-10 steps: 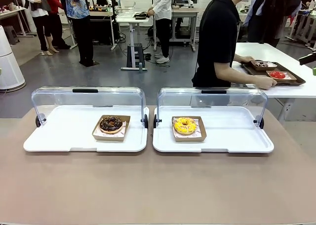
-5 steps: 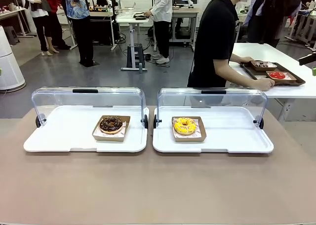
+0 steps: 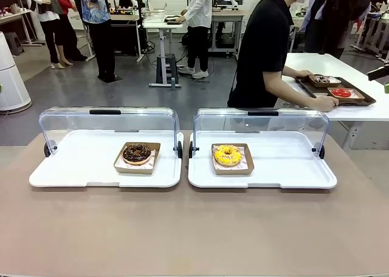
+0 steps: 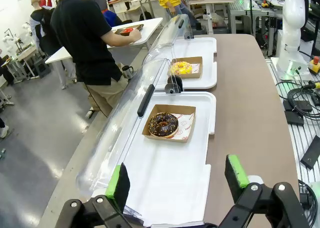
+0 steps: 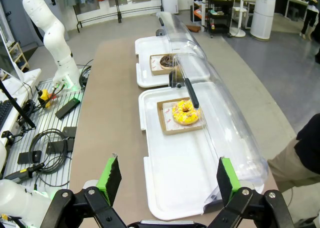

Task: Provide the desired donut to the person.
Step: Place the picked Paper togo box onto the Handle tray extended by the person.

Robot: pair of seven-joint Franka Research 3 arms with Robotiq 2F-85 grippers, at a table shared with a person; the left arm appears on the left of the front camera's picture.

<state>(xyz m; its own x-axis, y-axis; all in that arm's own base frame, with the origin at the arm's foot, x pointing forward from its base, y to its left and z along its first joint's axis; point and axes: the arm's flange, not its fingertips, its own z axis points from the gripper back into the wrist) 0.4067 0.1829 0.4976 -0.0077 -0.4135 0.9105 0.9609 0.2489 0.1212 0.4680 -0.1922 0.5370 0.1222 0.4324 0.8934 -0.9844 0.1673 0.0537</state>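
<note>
Two lidded trays sit side by side on the near table (image 3: 182,228): the left tray (image 3: 73,170) holds a boxed donut (image 3: 137,153), the right tray (image 3: 292,167) another (image 3: 228,155). Beyond them, far right, the person (image 3: 264,46) leans over a handled tray (image 3: 340,90) on a separate table (image 3: 364,110)

Bright, even indoor light falls from overhead in all three views, with no hard shadows on the brown table (image 3: 194,228); only soft, faint shade lies under the white trays (image 3: 106,158). The clear lids (image 3: 109,122) catch pale reflections, and in the wrist views long white glare streaks run along their curved plastic (image 4: 125,133). The front view is sharp throughout. Both wrist views show wide-angle bending toward the edges, where the table edge (image 5: 100,113) and floor lines curve. The green pads (image 4: 118,185) near the lens look slightly soft
</note>
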